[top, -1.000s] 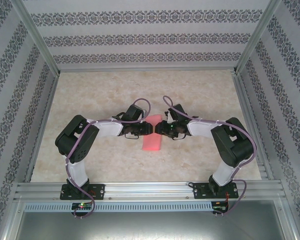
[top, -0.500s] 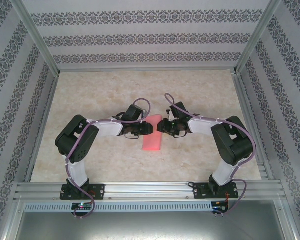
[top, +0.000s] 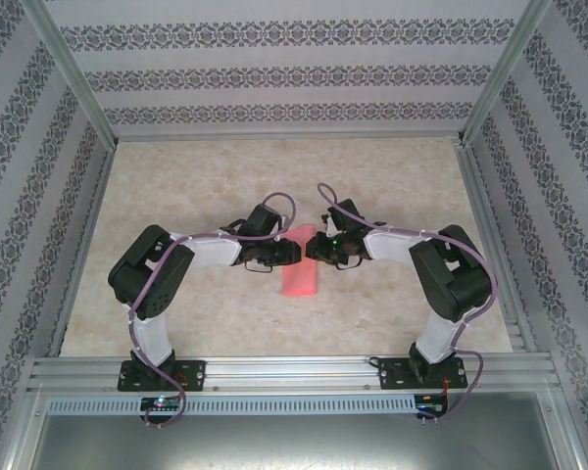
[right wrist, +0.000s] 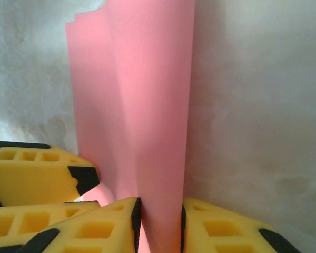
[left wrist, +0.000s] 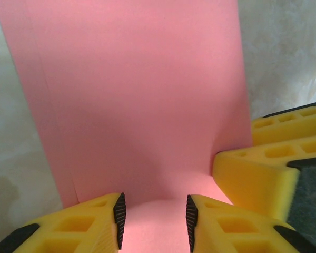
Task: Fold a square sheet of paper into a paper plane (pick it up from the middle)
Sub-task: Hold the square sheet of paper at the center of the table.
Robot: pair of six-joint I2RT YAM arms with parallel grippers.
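Right gripper (right wrist: 159, 211) pinches the folded paper (top: 299, 266), my left gripper (left wrist: 155, 213) half-open over it, its length running near-to-far edge between them

- Square sheet of paper (top: 299, 266): thin, salmon-pink, plain, folded into a narrow strip several layers thick.
- It lies near the centre of the table (top: 176, 196), long axis running from 12 o'clock to 6 o'clock in the top view.
- Layer edges sit slightly offset along one long side.
- In the right wrist view, one fold stands up off the surface as a ridge.
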